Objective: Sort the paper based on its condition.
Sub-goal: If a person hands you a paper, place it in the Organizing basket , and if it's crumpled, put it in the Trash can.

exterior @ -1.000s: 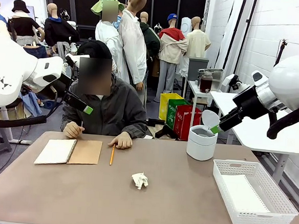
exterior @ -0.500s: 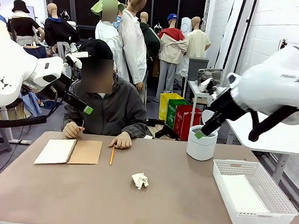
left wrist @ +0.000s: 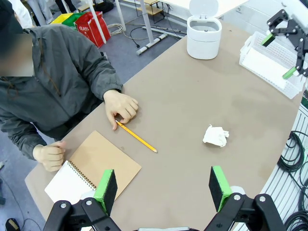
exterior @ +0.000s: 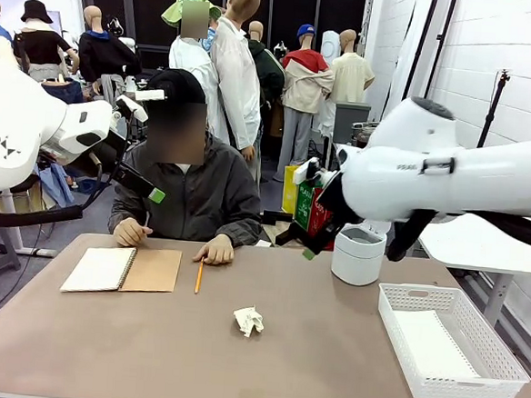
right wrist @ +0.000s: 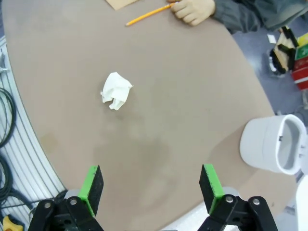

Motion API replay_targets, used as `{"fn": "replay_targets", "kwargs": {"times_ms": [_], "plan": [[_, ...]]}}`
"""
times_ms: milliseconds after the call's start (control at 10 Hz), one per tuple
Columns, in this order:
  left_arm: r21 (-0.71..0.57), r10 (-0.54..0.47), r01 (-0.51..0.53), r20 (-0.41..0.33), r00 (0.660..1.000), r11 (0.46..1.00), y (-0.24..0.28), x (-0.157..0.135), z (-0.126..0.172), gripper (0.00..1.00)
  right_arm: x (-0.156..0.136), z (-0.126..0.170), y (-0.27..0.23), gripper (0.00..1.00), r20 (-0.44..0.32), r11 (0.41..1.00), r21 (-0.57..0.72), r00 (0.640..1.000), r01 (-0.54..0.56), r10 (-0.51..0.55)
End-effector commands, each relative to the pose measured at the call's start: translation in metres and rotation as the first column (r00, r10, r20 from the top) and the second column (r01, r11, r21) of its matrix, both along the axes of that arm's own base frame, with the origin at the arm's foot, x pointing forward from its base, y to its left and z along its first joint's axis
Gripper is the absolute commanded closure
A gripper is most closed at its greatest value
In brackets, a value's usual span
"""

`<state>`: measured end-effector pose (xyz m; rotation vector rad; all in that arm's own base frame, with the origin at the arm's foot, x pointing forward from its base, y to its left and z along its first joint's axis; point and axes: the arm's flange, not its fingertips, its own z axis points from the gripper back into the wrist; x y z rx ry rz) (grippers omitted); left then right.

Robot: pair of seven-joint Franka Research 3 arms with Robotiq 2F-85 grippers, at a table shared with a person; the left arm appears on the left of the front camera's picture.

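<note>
A crumpled white paper ball (exterior: 249, 321) lies on the brown table near its middle; it also shows in the left wrist view as the paper ball (left wrist: 215, 135) and in the right wrist view as the paper ball (right wrist: 116, 90). A flat white sheet (exterior: 430, 344) rests inside the white basket (exterior: 403, 298) at the right. My right gripper (exterior: 296, 245) hangs open in the air above the table, left of the white bin (exterior: 358, 253); from its own camera, the right gripper (right wrist: 150, 186) holds nothing. My left gripper (exterior: 152, 191) hovers high at the left, and in its own view the left gripper (left wrist: 162, 188) is open and holds nothing.
A person sits at the far side, one hand (exterior: 217, 248) by a yellow pencil (exterior: 199, 275), the other fist (exterior: 130, 231) above an open spiral notebook (exterior: 121, 269). The lidded bin stands back right, its lid up. The basket (left wrist: 269, 62) occupies the right edge.
My right arm has swung from the far right, past the bin, leftward and lower toward the table's middle. The left arm, the paper ball and the person stay as they were.
</note>
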<state>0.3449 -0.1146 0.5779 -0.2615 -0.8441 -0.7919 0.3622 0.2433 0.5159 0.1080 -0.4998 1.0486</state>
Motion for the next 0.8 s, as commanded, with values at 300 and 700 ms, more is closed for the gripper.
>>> {"fn": "replay_targets", "kwargs": {"times_ms": [300,700], "plan": [[-0.003,-0.002,0.002,-0.009,1.000,1.000,0.002,0.000,0.001,0.00,0.008,-0.012,0.008,0.00,-0.026,1.000,-0.014,1.000,-0.002,0.002],[-0.003,-0.002,0.002,-0.009,1.000,1.000,0.002,0.000,0.001,0.00,0.008,-0.012,0.008,0.00,-0.026,1.000,-0.014,1.000,-0.002,0.002]]}}
